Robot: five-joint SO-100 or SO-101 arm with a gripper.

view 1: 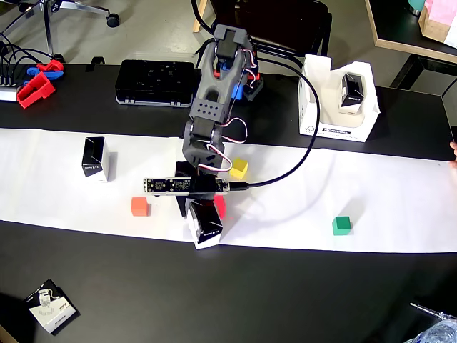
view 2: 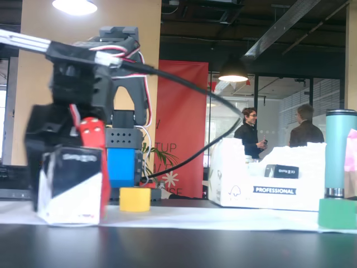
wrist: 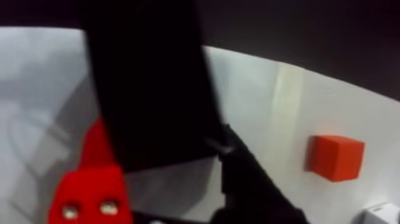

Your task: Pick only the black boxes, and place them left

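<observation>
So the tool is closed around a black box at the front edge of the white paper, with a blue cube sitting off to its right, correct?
Not quite: the cube to the right is green, not blue, as the overhead view shows. The tool does grip a black box at the paper's front edge.

This is looking like an office: two people (view 2: 276, 133) are standing and talking behind glass walls, a red banner (view 2: 181, 128) is hanging, and an office chair (view 1: 71, 11) is sitting beside the black desk (view 1: 235, 293).

In the overhead view one carton (view 1: 206, 224) sits at the sheet's (view 1: 400, 186) near edge, between the tool's (view 1: 203, 209) fingers; another carton (view 1: 94, 158) stands far left, a third (view 1: 352, 91) in the tray (view 1: 314, 107) behind, right.
</observation>
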